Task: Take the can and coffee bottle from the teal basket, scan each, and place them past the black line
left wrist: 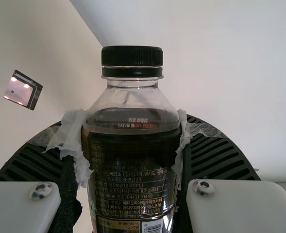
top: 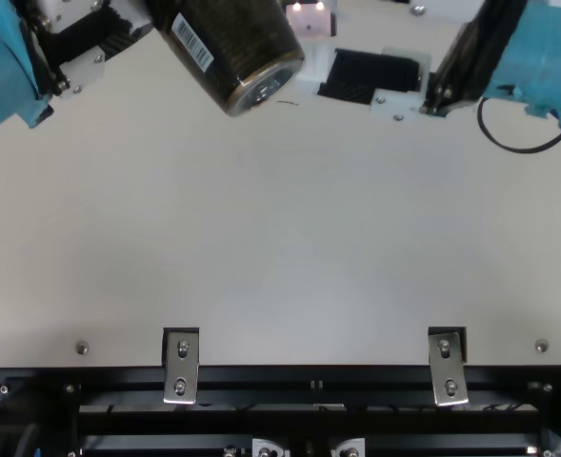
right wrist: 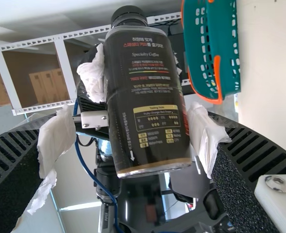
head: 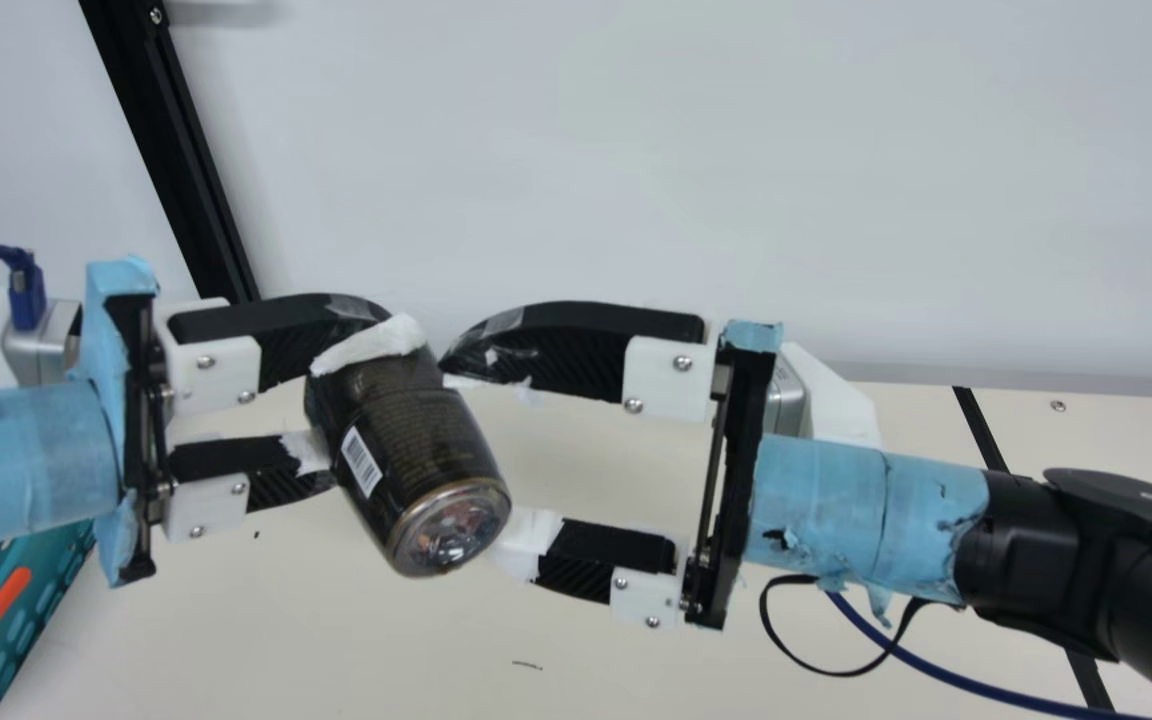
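Left gripper [head: 360, 405] grasps coffee bottle [head: 411, 450], outside teal basket [right wrist: 221, 34]; right gripper [head: 479, 457] released. Remaining — likely handover, then placement past black line [head: 980, 430]; scan status undetermined.

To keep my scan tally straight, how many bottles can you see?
1: the coffee bottle, held in the left gripper above the table. More may be hidden inside the teal basket.
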Robot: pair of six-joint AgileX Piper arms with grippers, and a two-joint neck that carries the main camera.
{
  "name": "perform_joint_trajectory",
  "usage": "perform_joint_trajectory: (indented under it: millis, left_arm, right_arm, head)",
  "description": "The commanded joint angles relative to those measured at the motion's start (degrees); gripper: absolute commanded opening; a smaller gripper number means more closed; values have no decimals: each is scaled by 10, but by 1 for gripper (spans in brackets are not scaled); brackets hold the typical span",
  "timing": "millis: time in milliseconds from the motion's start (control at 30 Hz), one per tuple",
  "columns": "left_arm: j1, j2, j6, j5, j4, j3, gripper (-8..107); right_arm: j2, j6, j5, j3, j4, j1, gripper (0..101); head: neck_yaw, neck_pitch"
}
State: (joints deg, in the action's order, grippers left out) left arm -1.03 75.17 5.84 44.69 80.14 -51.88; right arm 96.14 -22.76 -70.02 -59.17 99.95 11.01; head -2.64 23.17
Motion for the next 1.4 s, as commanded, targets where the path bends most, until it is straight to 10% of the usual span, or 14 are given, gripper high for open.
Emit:
perform_joint_trajectory:
  millis: [0, 567, 600, 800, 867, 1367]
  left_arm:
    - [0, 0, 0, 0, 0, 0, 10]
    - [0, 0, 0, 0, 0, 0, 10]
    - [0, 0, 0, 0, 0, 0, 10]
    - [0, 0, 0, 0, 3, 0, 10]
    - [0, 0, -1, 0, 4, 0, 90]
    - [31, -5, -13, -43, -35, -14, 90]
  right_arm:
    - [3, 4, 1, -4, 0, 5, 101]
    - [45, 35, 1, -48, 0, 47, 101]
    - [46, 35, 1, -49, 1, 46, 0]
    - [46, 35, 2, -49, -6, 46, 0]
    - [46, 35, 2, -49, -6, 46, 0]
    - [46, 35, 2, -49, -5, 46, 0]
  head:
    - [2, 18]
    - [2, 18]
    - [2, 18]
    - [2, 18]
    - [2, 18]
    - [2, 18]
